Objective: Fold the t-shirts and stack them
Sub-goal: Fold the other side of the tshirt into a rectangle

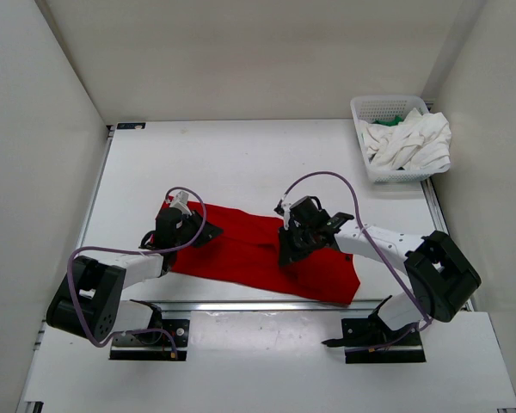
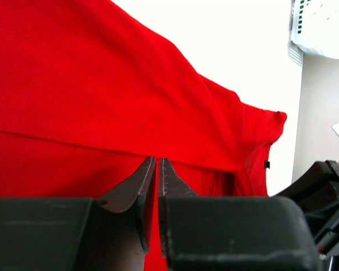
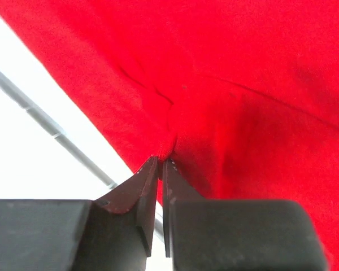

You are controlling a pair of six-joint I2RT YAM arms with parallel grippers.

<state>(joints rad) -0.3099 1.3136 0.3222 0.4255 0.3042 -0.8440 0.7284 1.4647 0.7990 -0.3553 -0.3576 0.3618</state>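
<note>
Cloth fills both wrist views: my left pincer (image 2: 157, 162) is shut, empty, over the red t-shirt (image 2: 101, 84), and my right pincer (image 3: 161, 161) pinches a puckered tuck of it. Only the overhead view shows the soft shirt lying between both pincers on the smooth white table (image 1: 241, 155). Far beyond my right pincer, a mesh basket (image 1: 370, 107) holds the crumpled white t-shirt (image 1: 413, 142), with a green t-shirt (image 1: 394, 121) peeking out. Plain white walls (image 1: 241, 52) stand around.

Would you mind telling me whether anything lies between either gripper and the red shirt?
Nothing visible does. The left gripper is shut on nothing, and the right gripper is pinched shut on the red shirt itself, which lies on the table. The basket sits apart at the far right corner.
</note>
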